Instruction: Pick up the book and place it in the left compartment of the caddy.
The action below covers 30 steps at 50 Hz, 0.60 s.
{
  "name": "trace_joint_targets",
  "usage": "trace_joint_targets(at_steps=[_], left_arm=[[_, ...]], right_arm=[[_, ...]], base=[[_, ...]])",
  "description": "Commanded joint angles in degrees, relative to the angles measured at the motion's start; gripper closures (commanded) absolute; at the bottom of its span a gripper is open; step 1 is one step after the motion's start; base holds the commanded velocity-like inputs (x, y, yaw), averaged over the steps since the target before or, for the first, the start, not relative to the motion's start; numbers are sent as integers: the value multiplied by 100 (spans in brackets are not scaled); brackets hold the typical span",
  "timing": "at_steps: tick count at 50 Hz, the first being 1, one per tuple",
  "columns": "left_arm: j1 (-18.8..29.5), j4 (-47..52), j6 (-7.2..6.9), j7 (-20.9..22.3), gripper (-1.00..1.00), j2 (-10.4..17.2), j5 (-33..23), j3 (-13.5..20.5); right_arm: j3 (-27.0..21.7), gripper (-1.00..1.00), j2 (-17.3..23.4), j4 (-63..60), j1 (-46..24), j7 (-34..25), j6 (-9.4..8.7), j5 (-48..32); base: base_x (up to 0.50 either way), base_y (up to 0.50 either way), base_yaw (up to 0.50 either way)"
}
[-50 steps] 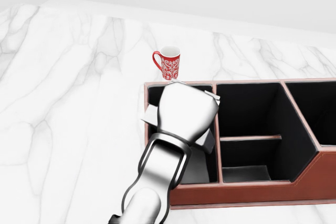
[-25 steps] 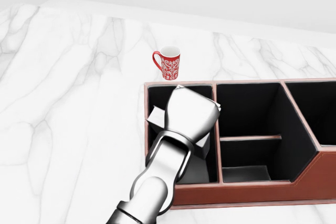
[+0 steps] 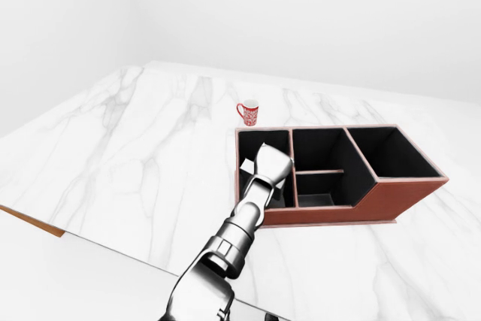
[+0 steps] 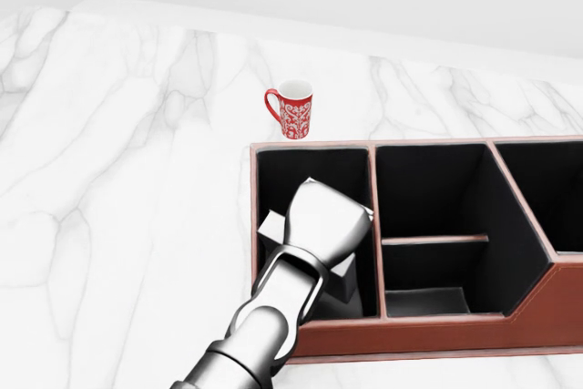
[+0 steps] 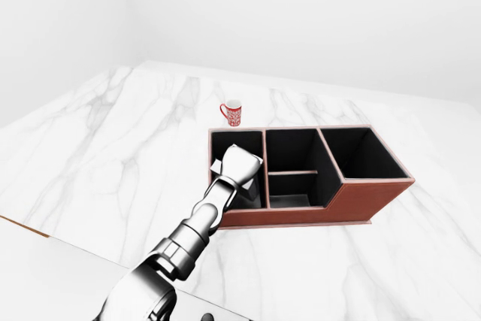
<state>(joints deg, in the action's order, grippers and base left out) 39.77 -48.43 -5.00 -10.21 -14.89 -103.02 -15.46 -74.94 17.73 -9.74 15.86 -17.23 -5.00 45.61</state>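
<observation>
- marble table: a glossy white top with soft grey veining; in the left-eye view a thin brown edge shows at its lower left.
- caddy: a long box with reddish-brown, leather-like outer walls and matt black lining, split into three main bays; the middle bay has a low cross divider, and the right end's wall slopes upward.
- left compartment: a deep, narrow rectangular bay at the caddy's left end in the head view.
- left hand: a smooth, polished-metal, blocky shell on a jointed silver arm that enters from the bottom of the head view; it sits low inside the left compartment. the fingers lie under the shell, so whether they grip or are spread cannot be told.
- book: only pale, flat, angular corners show, one at the hand's left and a greyer one below its right; it lies inside the left compartment, beneath the hand, tilted rather than flat.
- mug: a small red cylinder with a fine white pattern, white inside, handle to the left; it stands upright on the table just above the caddy's top-left corner, apart from it.
- change from earlier: the hand and book have sunk lower in the head view, from over the bay's upper rim to well within it; mug and caddy are unmoved.
- right hand: not seen in any view.
</observation>
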Motion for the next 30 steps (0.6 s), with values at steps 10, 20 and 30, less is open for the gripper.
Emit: trace_joint_targets(at_steps=[10, 20, 30], left_arm=[[384, -1565, 0, -1136, 100, -40, 613, -27], [331, -1754, 0, -1244, 100, -94, 658, -113], [268, -2080, 0, -1400, 100, -106, 700, -128]], right_arm=[[25, -100, -3, -2, 4, 6, 0, -18], [36, -100, 4, 49, -21, -10, 0, -55], [58, -100, 2, 67, -22, -8, 0, -66]], base=[[0, 0, 0], [0, 0, 0], [0, 0, 0]])
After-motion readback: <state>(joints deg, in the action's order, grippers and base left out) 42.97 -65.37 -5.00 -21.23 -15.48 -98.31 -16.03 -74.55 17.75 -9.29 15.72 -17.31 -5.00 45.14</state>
